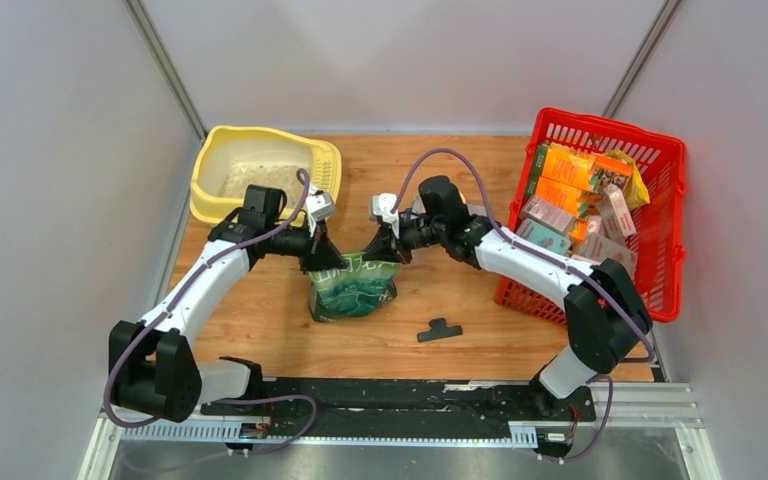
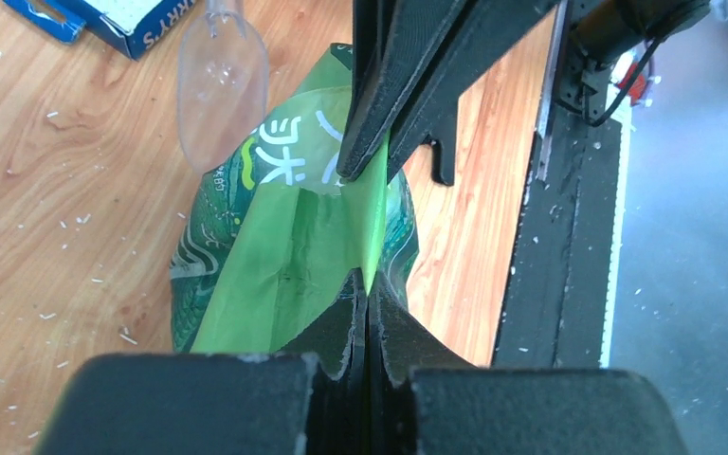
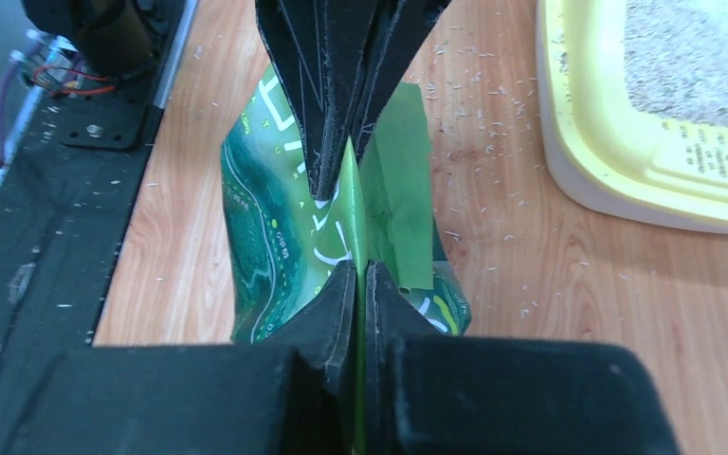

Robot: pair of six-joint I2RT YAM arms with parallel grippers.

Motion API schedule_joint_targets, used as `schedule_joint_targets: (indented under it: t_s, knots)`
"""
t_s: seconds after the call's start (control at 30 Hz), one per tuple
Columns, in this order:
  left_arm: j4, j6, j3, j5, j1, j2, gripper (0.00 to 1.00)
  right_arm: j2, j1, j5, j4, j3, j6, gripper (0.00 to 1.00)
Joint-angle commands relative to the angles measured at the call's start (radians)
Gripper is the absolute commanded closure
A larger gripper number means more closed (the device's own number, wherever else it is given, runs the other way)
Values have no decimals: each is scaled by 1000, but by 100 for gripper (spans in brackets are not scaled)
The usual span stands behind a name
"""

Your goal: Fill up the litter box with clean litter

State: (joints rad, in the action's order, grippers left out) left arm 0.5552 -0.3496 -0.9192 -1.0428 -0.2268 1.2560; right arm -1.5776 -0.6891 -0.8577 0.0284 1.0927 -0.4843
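Fingers of left gripper (image 1: 322,256) and right gripper (image 1: 384,248) clamp top of green pouch (image 1: 353,290), mid-table. Litter box (image 1: 250,132) far-left, thin litter (image 1: 260,180) inside; more pouring needed.
Left wrist: jaws clenched on pouch edge; clear scoop (image 2: 220,85) beside.
Right wrist: same pinch; box rim near, bare wood between.

The desk (image 1: 260,330) is pale grained wood. The litter box (image 1: 328,160) is smooth yellow plastic, its litter (image 1: 255,180) sandy and matt. The pouch (image 1: 355,290) is glossy, creased green film. The left tool (image 2: 368,284) and right tool (image 3: 360,275) are matt black plastic.
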Motion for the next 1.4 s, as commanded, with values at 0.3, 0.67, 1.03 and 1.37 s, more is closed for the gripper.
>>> schedule_joint_targets:
  t_s: [0.3, 0.67, 1.03, 1.37]
  knots:
    - [3, -155, -32, 93, -54, -127, 57, -147, 108, -196, 232, 257, 196, 100]
    - [-153, -83, -90, 159, -175, 36, 57, -162, 115, -196, 231, 294, 231, 100]
    - [98, -256, -132, 152, -172, 36, 100, -142, 200, -325, 579, 328, -144, 57]
    - [38, -152, -107, 133, -161, 34, 100, -102, 184, -284, 637, 283, -278, 52]
